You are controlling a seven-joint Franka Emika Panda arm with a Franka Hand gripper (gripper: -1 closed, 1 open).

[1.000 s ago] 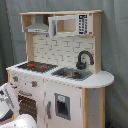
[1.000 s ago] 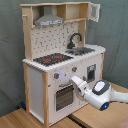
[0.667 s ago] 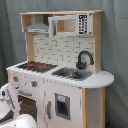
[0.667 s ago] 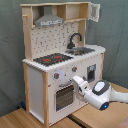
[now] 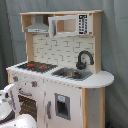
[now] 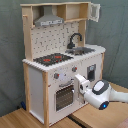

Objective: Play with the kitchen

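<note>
Kitchen, tall white-and-light-wood toy unit (image 5: pixel 60 75) (image 6: pixel 62 55): your white end effector (image 6: pixel 80 85) sits at the oven door front (image 6: pixel 65 95); can't tell its opening.

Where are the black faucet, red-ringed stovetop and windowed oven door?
black curved faucet (image 5: pixel 84 58): first exterior view, on its arch.
black red-ringed stovetop (image 6: pixel 53 59): second exterior view, burner surface.
windowed white oven door (image 6: pixel 64 96): second exterior view, window.

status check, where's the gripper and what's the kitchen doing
Gripper at the kitchen front, beside the oven door. Oven door shut. Nothing in the way.
</note>
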